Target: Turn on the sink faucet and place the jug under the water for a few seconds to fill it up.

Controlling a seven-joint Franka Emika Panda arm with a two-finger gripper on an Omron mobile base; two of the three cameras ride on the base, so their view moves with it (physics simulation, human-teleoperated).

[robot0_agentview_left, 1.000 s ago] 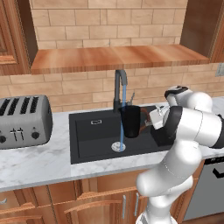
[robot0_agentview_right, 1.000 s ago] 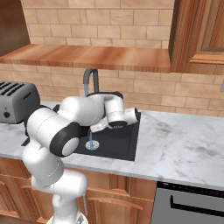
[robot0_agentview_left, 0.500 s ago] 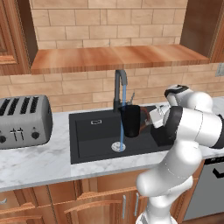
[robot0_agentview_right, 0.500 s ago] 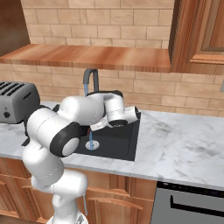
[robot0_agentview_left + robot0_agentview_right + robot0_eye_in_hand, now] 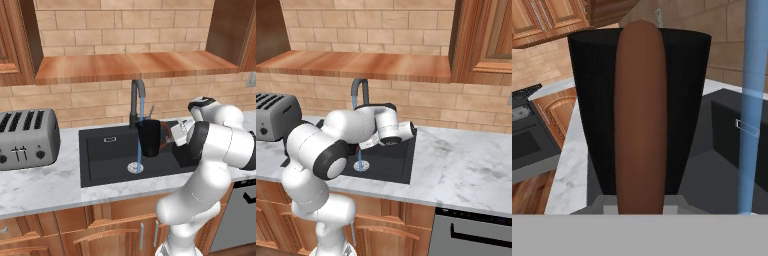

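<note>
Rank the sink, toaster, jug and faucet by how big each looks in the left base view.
1. Sink, clearly the largest.
2. Toaster.
3. Jug and faucet: too alike to rank. The faucet is taller but slim, the jug shorter but wider, and it is held nearer the camera.

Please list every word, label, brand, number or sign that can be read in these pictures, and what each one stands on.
None can be read.
Silver four-slot toaster: dark knobs and levers on its front, no legible marks.
Black rectangular sink: a small pale rectangular outline on its back wall, no text in it.
Matte black cylindrical jug: plain.
</note>
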